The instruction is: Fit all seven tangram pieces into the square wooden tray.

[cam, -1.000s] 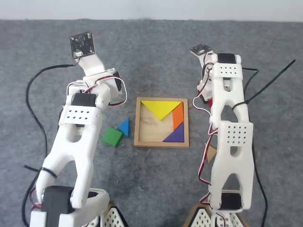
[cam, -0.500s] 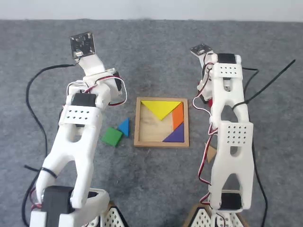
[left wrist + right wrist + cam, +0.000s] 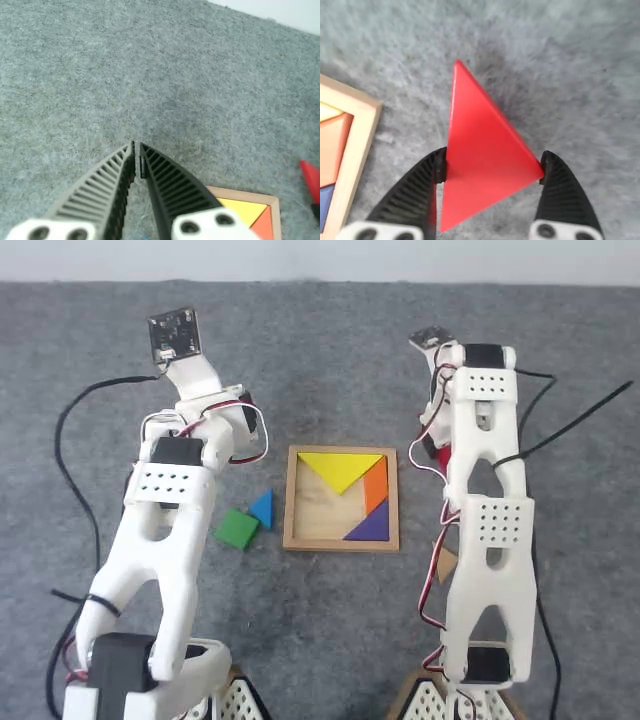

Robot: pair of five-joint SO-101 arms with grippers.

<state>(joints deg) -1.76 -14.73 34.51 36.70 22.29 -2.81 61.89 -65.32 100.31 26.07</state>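
Observation:
The square wooden tray (image 3: 293,502) lies between the two arms and holds a yellow triangle (image 3: 340,469), an orange piece (image 3: 376,485) and a purple triangle (image 3: 371,525). Just left of the tray rest a blue triangle (image 3: 262,508) and a green square (image 3: 236,528). A red triangle (image 3: 480,145) sits between the fingers of my right gripper (image 3: 492,161), which is shut on it just outside the tray's right edge (image 3: 355,145); a bit of the red triangle (image 3: 430,453) peeks from under that arm. My left gripper (image 3: 136,146) is shut and empty above bare carpet beyond the tray's far left corner.
Grey carpet covers the whole table. A tan piece (image 3: 446,562) lies partly hidden under the right arm, right of the tray. Cables trail off both arms at the sides. Bare carpet stretches beyond the tray's far side.
The right arm has shifted slightly to the right in the high view. The left arm and the loose pieces have not moved.

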